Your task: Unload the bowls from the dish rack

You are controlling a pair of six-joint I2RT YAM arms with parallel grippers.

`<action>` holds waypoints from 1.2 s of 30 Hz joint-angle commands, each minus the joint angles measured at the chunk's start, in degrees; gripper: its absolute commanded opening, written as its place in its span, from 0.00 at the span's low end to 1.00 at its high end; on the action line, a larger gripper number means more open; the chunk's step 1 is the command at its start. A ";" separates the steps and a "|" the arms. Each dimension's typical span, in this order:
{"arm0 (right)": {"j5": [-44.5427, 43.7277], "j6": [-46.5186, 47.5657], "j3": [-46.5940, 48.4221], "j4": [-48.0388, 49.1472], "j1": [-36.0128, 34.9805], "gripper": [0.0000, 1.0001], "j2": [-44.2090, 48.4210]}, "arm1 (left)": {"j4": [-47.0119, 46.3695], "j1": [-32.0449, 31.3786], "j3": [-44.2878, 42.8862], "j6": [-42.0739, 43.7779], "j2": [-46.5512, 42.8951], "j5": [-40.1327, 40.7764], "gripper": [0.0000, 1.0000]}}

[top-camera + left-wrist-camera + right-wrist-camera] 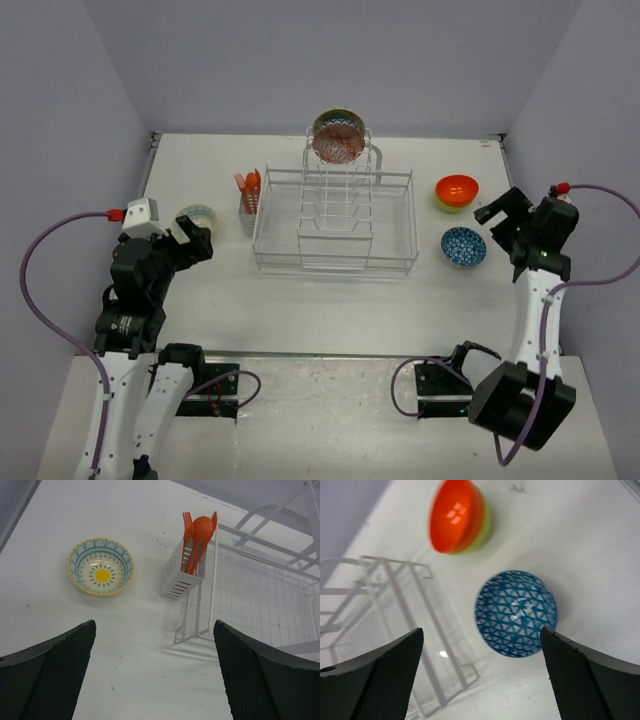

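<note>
Left gripper (153,625) and right gripper (481,631) hang open, empty. A red-patterned bowl (338,140) stands at the dish rack's (330,266) far end. The next move is probably to reach in and lift it onto the bench (300,300).

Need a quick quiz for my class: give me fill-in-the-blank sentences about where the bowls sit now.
The front bowl in the dish rack has a dark ____ pattern.
The orange bowl is nested in an outer bowl coloured ____.
The cream flower bowl lies on the table, on the rack's ____ side.
The utensils in the cutlery holder are coloured ____.
Missing words: red; lime-green; left; orange.
</note>
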State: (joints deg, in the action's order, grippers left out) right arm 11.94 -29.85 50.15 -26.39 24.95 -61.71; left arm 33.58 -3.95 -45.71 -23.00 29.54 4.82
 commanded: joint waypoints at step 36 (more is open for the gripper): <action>-44.91 55.60 59.44 -0.06 -64.59 0.68 -35.75 | -1.94 1.22 0.98 -1.08 0.52 1.77 1.00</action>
State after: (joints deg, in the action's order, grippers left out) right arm -32.23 23.03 106.48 -27.40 -39.79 -96.09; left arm 33.61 -2.66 -45.10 -23.49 30.57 6.26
